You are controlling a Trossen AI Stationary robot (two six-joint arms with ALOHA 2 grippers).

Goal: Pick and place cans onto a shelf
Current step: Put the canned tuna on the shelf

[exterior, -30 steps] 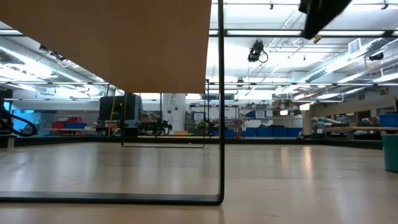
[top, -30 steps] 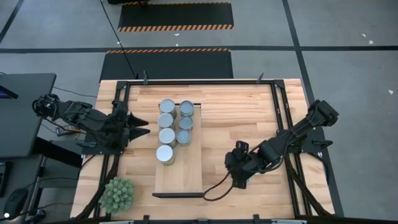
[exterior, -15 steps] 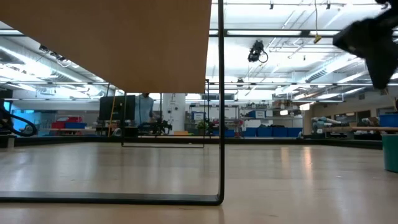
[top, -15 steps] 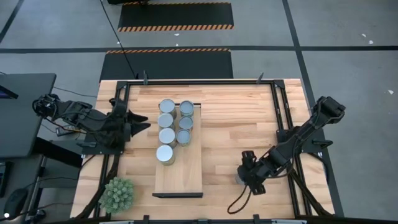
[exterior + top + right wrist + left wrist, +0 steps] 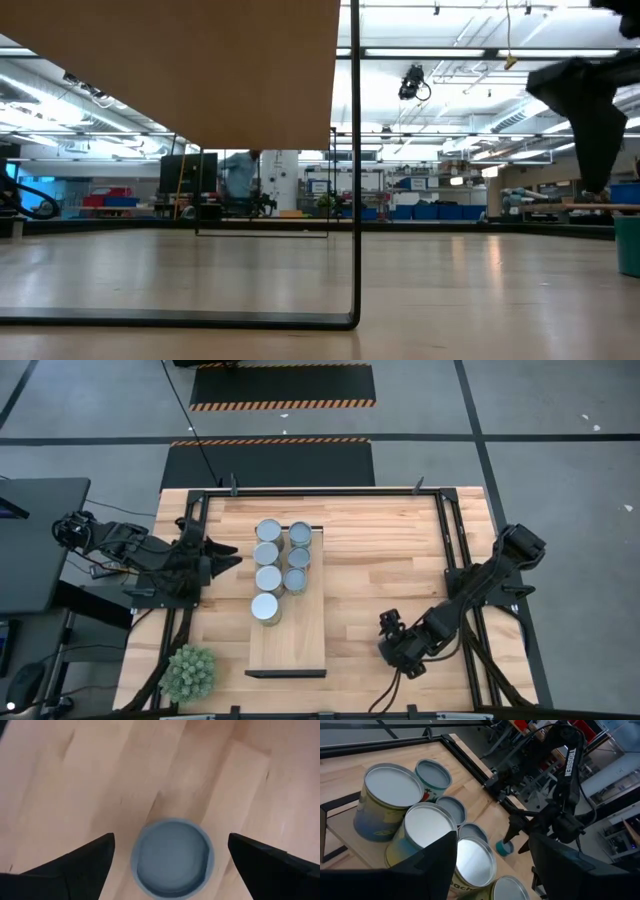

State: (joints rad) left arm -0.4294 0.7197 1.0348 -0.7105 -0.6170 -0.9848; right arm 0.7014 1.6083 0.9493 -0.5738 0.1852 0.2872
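Note:
Several cans (image 5: pixel 268 578) with round silvery tops stand in two rows on the far half of the shelf (image 5: pixel 290 645), a pale board raised on a black frame. One more can (image 5: pixel 172 851), with a blue-grey top, stands upright on the tabletop near the right front. My right gripper (image 5: pixel 171 837) hangs open right above it, pointing down, one finger on each side and clear of it. In the high view that gripper (image 5: pixel 393 645) covers the can. My left gripper (image 5: pixel 228 560) waits open at the table's left, level with the cans (image 5: pixel 425 827).
A spiky green plant (image 5: pixel 190 672) sits at the near left corner. Black frame rails (image 5: pixel 455 540) run along the table's edges. The low view looks under the shelf (image 5: pixel 200 70) past its thin black leg (image 5: pixel 355 200). A person (image 5: pixel 243 175) moves far off in the room.
My right gripper has moved from beside the shelf toward the table's near right and come down over the lone can. In the low view it has dropped in from the top right. The cans on the shelf have stayed where they were.

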